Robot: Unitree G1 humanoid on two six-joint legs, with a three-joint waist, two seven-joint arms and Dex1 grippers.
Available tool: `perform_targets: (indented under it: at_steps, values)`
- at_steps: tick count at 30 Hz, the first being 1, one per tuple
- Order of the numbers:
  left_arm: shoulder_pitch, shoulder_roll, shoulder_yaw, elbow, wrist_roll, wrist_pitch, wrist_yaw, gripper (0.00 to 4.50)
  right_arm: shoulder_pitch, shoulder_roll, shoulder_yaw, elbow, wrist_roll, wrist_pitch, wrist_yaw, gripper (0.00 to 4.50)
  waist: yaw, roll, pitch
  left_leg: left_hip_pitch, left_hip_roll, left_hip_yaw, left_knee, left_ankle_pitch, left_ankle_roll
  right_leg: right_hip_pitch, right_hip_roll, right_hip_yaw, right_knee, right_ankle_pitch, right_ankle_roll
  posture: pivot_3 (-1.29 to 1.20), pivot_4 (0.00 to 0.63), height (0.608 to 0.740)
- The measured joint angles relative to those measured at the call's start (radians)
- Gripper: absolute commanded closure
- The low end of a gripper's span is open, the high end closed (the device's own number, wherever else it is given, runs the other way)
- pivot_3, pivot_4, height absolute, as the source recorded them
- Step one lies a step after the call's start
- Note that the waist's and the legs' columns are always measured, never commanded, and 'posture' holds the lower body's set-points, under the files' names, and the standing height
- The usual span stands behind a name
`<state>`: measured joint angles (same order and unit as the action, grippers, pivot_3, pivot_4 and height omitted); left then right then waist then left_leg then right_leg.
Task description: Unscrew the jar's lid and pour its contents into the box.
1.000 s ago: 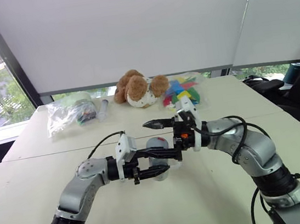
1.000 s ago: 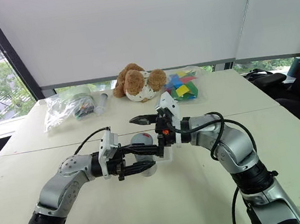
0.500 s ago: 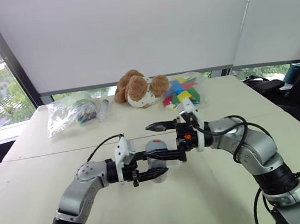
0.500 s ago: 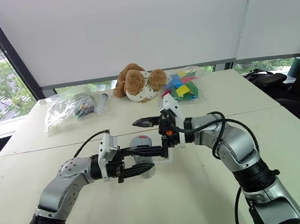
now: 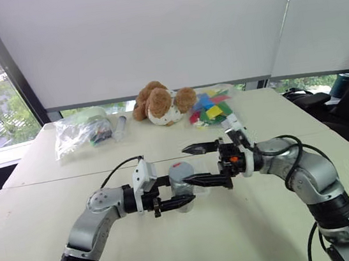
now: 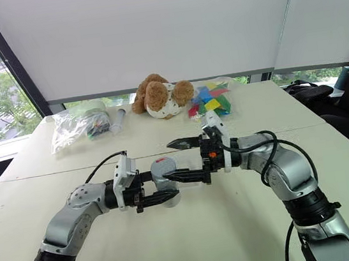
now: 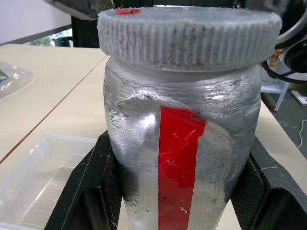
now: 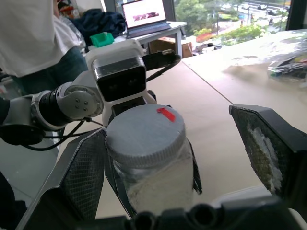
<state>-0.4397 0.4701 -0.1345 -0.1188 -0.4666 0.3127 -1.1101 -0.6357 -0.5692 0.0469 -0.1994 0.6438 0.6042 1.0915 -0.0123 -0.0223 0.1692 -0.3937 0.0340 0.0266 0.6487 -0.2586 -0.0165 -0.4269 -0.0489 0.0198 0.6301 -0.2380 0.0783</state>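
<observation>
Jar (image 7: 182,143): silvery-grey, red stripe on its side, upright, clamped between the fingers of the left gripper (image 5: 173,195) above the table (image 5: 240,237). Lid (image 8: 144,128): grey, ribbed, red mark on top (seated on the jar). Right gripper (image 5: 201,164): fingers spread wide, one just beside the lid, the other well apart. Box (image 7: 38,177): clear tray, on the table below and beside the left gripper.

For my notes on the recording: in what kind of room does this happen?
Probably an office or lab: long beige tables by large windows with white roller blinds, and an open laptop on a desk behind a standing person.
</observation>
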Motion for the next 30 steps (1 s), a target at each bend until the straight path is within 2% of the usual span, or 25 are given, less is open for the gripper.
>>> perform_targets:
  at_steps: [4,7,16,30]
  values:
    - [0.000,0.000,0.001,0.000,0.000,0.000,0.000,2.25,0.002,-0.003,-0.025,-0.042,0.090,0.065,0.016,0.04,-0.002,0.000,0.000,0.000,0.000,0.000,0.000,0.000,0.000,0.000,0.000,0.000,0.000,0.000,0.000,0.00,0.150,0.740]
    - [0.000,0.000,0.001,-0.001,0.000,0.000,0.001,2.25,-0.013,0.014,-0.005,-0.078,0.098,0.096,-0.020,0.04,-0.003,0.000,0.000,0.000,0.000,0.000,0.000,0.000,0.000,0.000,0.000,0.000,0.000,0.000,0.000,0.00,0.150,0.740]
    - [-0.001,-0.010,0.001,-0.002,-0.001,0.002,0.001,2.25,-0.093,0.096,0.137,-0.048,-0.046,0.090,-0.145,0.04,0.002,0.000,0.000,0.000,0.000,0.000,0.000,0.000,0.000,0.000,0.000,0.000,0.000,0.000,0.000,0.00,0.150,0.740]
    - [-0.002,-0.014,0.001,-0.006,-0.001,0.007,0.002,2.25,-0.104,0.086,0.132,-0.009,-0.072,0.069,-0.117,0.04,-0.001,0.000,0.000,0.000,0.000,0.000,0.000,0.000,0.000,0.000,0.000,0.000,0.000,0.000,0.000,0.00,0.150,0.740]
